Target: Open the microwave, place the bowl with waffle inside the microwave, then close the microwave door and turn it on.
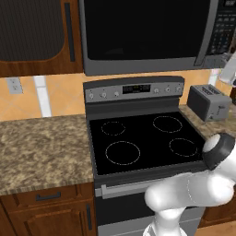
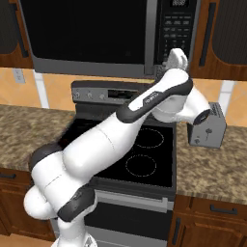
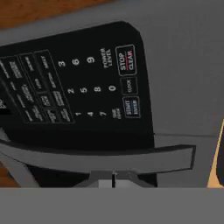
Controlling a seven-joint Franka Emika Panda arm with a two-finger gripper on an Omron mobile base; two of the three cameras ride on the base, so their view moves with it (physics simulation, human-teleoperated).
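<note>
Glossy black glass stove [image 1: 145, 143], speckled stone counter [image 1: 41, 152].

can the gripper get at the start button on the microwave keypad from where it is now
Probably yes. The gripper, shut, sits right up against the microwave, facing its keypad, and nothing stands between it and the start button; the door is closed.

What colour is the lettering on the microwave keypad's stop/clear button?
White lettering on the black microwave keypad's stop/clear button, clearest in the hand view.
</note>
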